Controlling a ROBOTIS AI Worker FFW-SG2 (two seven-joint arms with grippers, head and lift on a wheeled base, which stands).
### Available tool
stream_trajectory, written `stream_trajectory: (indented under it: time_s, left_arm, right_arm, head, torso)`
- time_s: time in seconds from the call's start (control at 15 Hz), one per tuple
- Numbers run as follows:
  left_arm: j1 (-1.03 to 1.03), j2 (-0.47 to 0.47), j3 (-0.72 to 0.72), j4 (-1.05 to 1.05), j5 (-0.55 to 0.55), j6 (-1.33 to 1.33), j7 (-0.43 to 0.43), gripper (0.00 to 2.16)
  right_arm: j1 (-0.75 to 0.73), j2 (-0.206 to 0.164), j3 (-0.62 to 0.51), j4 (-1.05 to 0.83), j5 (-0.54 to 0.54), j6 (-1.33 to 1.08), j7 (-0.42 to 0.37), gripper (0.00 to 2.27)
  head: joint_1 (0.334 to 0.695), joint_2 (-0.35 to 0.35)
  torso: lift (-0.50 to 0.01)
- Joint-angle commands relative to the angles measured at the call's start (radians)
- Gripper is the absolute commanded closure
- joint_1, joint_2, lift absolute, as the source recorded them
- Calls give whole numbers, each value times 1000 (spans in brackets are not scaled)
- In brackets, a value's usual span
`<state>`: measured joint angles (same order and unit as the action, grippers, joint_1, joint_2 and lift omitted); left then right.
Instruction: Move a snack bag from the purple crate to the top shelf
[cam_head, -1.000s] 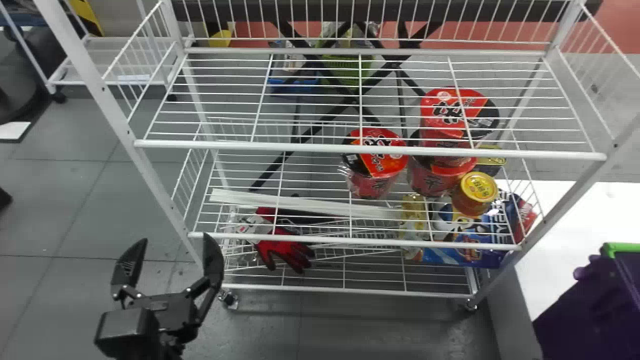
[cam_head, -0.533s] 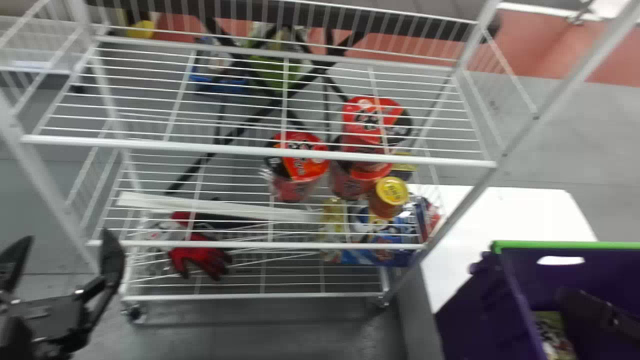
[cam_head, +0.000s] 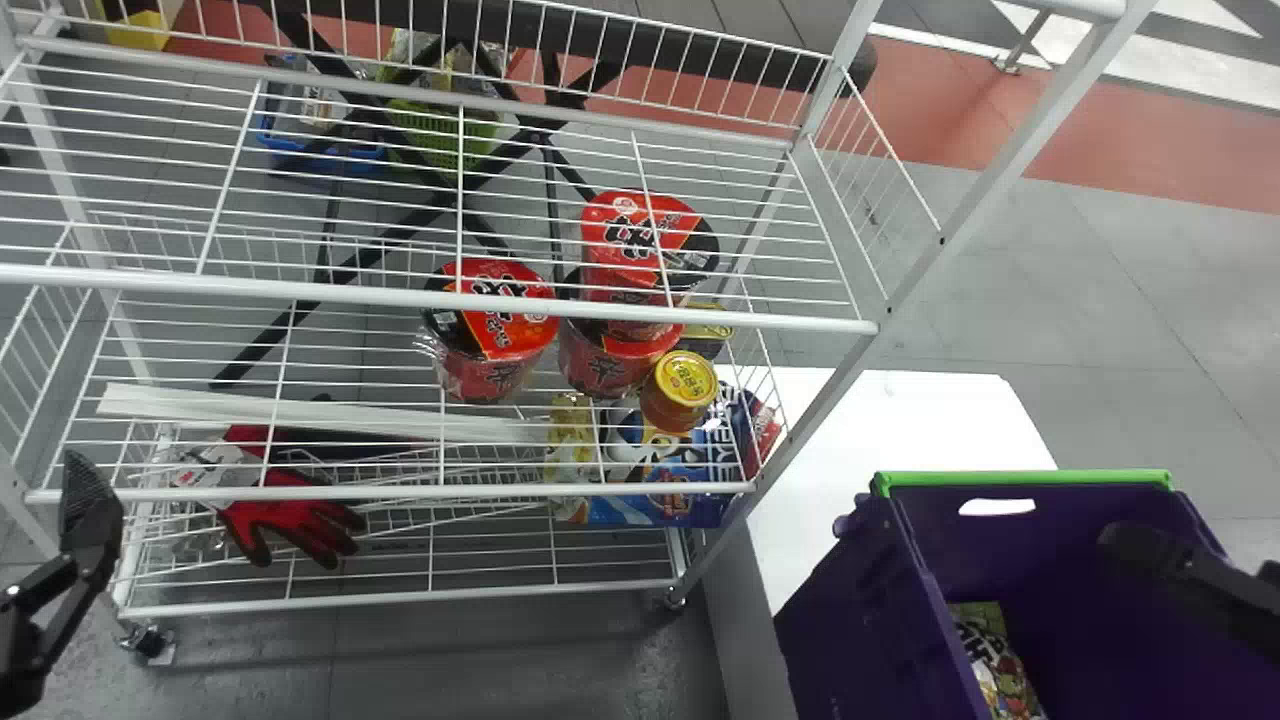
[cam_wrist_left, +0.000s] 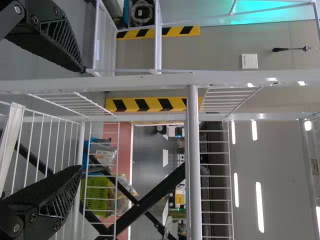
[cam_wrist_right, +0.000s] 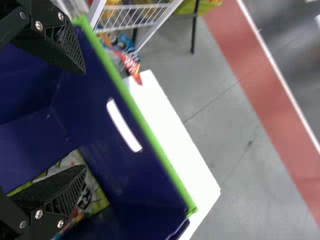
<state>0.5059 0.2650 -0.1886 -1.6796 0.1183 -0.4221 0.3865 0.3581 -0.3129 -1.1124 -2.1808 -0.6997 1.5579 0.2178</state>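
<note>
Purple walls of the crate (cam_head: 1070, 570) surround the snack bag (cam_head: 990, 650), which lies at the bottom. The head view has the right gripper (cam_head: 1180, 565) over the crate; the right wrist view adds its 2 jaws, wide apart. Near the wire rack (cam_head: 440, 492) is the left gripper (cam_head: 90, 515); its wrist view shows those jaws apart too, plus yellow-and-black striped tape (cam_wrist_left: 145, 104) beyond the rack.
</note>
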Motion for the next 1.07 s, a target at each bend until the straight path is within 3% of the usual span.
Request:
stream_trajectory:
  time_s: [0.0,0.2,0.33,0.4,0.53,1.0]
  left_arm:
    - [-4,0,0,20,6,-23,0,130]
    - [-6,-1,0,32,7,-33,0,130]
    - [-6,-1,1,32,7,-42,0,130]
    - [-6,-1,0,34,7,-42,2,130]
    - [-7,-1,1,34,7,-42,2,130]
    - [-14,-4,0,60,9,-76,0,130]
  right_arm:
    - [-1,-12,77,62,83,14,3,167]
    - [-1,-52,177,159,198,14,45,167]
    - [-30,-78,258,291,419,14,199,167]
    - [-53,-94,284,362,479,14,230,167]
    - [-74,-137,339,504,513,14,236,167]
    - [-203,-207,540,806,733,14,295,167]
  head:
    - [695,-350]
    - [695,-350]
    - [695,-350]
    - [695,-350]
    - [695,-350]
    - [695,-350]
  torso:
    - [-452]
    - [-452]
    - [-452]
    - [-452]
    - [-452]
    - [-452]
